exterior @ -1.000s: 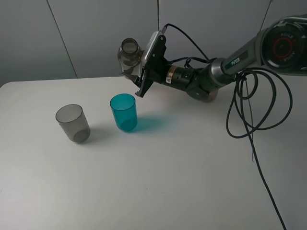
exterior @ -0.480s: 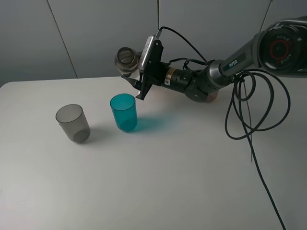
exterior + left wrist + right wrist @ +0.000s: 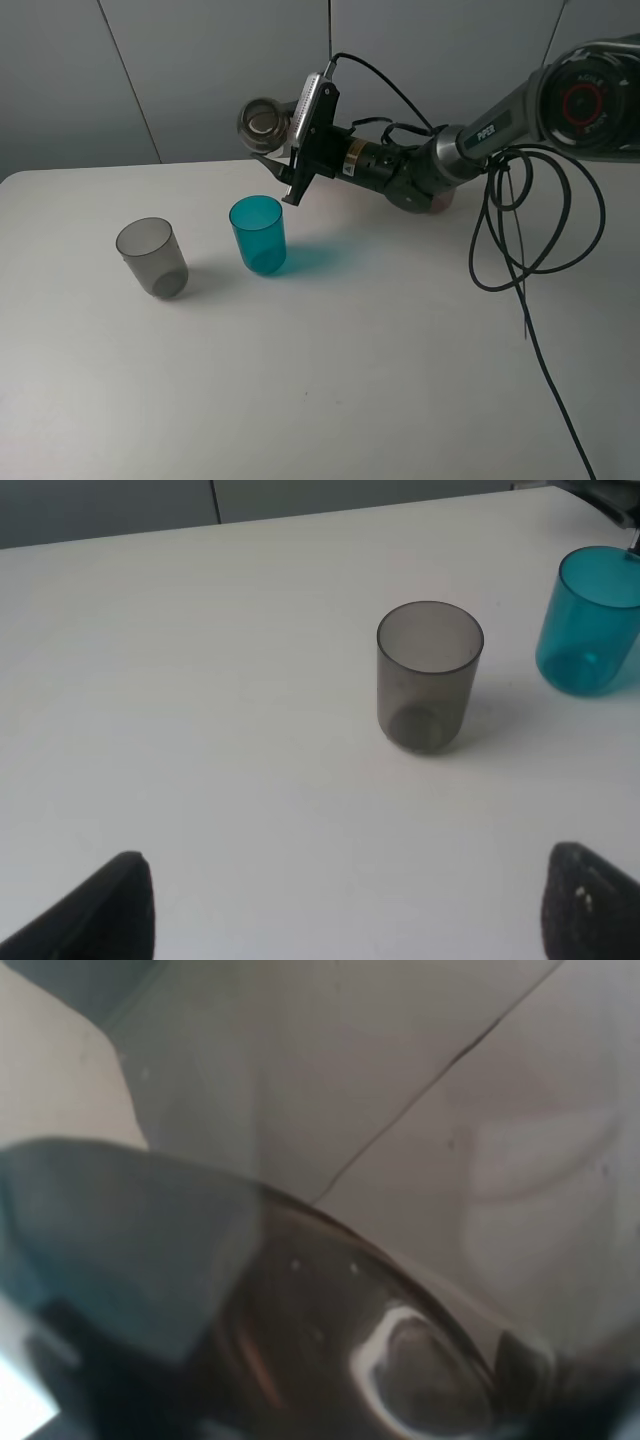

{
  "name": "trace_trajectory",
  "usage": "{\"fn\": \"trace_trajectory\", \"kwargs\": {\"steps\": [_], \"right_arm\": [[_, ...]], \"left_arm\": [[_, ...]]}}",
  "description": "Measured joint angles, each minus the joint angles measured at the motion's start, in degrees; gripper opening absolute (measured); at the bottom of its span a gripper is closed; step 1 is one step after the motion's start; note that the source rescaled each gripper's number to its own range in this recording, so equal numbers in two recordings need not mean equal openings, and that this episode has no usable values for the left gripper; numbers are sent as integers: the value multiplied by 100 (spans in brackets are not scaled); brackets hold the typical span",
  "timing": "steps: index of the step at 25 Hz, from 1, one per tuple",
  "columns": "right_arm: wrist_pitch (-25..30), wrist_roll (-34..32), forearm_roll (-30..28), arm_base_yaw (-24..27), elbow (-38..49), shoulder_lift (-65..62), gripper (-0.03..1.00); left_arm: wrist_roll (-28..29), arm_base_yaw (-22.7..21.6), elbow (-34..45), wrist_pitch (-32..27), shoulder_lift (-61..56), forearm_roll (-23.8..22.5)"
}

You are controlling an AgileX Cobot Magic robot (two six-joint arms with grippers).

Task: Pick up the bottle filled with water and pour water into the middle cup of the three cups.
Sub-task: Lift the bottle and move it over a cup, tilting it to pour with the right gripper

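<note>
Done: right gripper [image 3: 281,170] was clamped on the bottle [image 3: 262,120], raised and tipped, upper centre of frame.
Remaining: the middle cup [image 3: 258,232] looked dry, so pouring was still to do.
Left gripper [image 3: 350,920]: fingers apart, empty.

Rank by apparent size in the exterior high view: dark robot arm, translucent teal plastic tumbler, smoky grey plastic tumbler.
Largest: dark robot arm.
Then: translucent teal plastic tumbler and smoky grey plastic tumbler, alike, unranked.
</note>
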State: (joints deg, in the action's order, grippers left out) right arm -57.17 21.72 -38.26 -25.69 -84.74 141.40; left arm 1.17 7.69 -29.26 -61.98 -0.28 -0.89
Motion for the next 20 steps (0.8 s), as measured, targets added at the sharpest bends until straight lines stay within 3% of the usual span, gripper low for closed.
{"fn": "trace_trajectory", "kwargs": {"steps": [9, 20], "right_arm": [[2, 75, 26, -3, -366, 358, 19], [44, 684, 98, -3, -473, 514, 19]], "left_arm": [[0, 0, 0, 0, 0, 0], [0, 0, 0, 0, 0, 0]]}}
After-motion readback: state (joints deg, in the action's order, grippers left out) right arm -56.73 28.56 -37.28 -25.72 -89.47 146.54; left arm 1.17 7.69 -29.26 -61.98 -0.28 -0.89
